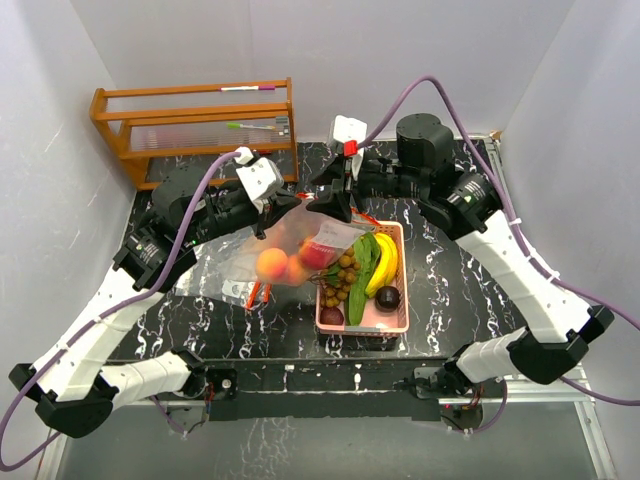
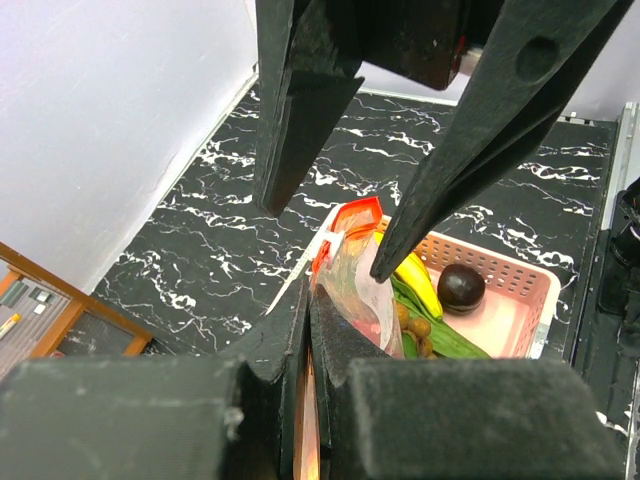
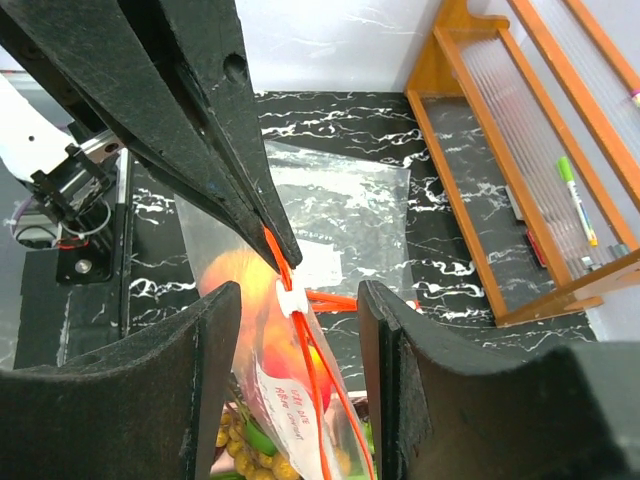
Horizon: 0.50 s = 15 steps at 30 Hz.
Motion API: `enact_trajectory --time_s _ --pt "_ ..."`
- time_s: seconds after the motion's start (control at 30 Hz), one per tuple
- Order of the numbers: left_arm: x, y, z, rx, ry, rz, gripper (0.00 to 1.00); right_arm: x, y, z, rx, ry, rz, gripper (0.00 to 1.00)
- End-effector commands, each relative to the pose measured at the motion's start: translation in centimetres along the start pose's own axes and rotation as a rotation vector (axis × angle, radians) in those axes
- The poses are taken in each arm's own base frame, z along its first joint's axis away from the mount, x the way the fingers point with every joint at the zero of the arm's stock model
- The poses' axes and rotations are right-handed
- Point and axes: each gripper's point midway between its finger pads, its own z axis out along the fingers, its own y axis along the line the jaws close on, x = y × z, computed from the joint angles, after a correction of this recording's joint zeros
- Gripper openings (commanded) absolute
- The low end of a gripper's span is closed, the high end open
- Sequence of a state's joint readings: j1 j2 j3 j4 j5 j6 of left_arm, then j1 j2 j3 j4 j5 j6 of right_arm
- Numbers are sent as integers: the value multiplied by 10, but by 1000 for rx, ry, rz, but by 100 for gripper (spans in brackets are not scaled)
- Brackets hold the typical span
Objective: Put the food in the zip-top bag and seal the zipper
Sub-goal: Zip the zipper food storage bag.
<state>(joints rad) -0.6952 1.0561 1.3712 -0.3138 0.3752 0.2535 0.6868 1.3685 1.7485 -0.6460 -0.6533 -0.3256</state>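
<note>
The clear zip-top bag (image 1: pixel 300 245) with an orange zipper hangs at mid-table and holds orange and red round fruits (image 1: pixel 272 262). My left gripper (image 1: pixel 268 222) is shut on the bag's zipper edge; in the left wrist view (image 2: pixel 308 300) the pads pinch the bag (image 2: pixel 360 290). My right gripper (image 1: pixel 338 208) is open, and in the right wrist view (image 3: pixel 300 295) its fingers straddle the white slider (image 3: pixel 289 300) without touching it. The pink basket (image 1: pixel 395 320) holds bananas (image 1: pixel 385 262), leafy greens (image 1: pixel 360 270), longans (image 1: pixel 345 275) and dark purple fruits (image 1: pixel 388 297).
A wooden rack (image 1: pixel 195 125) with pens stands at the back left and also shows in the right wrist view (image 3: pixel 530 170). Clear plastic (image 1: pixel 215 270) lies flat on the black marbled table left of the bag. White walls close in the sides.
</note>
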Motion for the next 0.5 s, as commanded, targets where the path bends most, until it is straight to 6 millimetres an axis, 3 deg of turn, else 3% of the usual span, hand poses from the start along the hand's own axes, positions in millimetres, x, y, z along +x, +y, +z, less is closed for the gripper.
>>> enact_trajectory --time_s 0.0,0.17,0.3,0.47 --pt "-22 2 -8 -9 -64 33 0 -24 -3 0 -2 -69 -34 52" --pt "-22 2 -8 -9 -66 32 0 -22 -6 0 12 -68 -29 49" --pt "-22 2 -7 -9 -66 32 0 -24 -7 -1 24 -74 -33 40" --pt "-22 2 -6 -8 -69 32 0 -24 -7 -1 26 -72 -32 38"
